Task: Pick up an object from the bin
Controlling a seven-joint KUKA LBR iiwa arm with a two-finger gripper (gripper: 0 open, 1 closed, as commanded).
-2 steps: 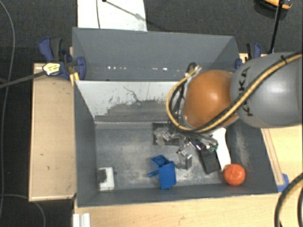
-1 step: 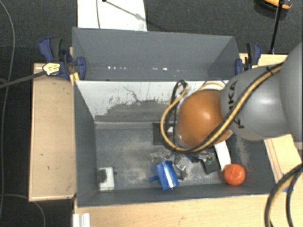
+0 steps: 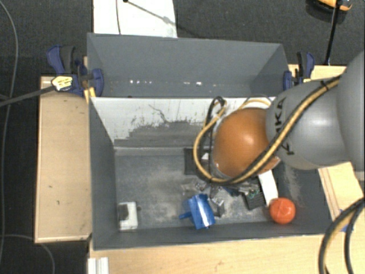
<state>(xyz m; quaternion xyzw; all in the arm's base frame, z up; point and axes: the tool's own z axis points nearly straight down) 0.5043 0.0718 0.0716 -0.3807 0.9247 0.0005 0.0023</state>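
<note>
My gripper [image 3: 210, 194] is low in the bin's front middle, mostly hidden under the arm's orange cover. A blue plastic piece [image 3: 199, 212] with a white stripe lies on the floor right below and in front of it, touching or nearly touching it. Just right of the gripper lie a small dark green and black part [image 3: 253, 198] and a white flat block [image 3: 267, 186], both partly covered by the arm.
An orange ball [image 3: 282, 210] rests near the front right corner. A small white and grey block [image 3: 128, 216] sits by the front left corner. The arm and its cables cover the bin's right half.
</note>
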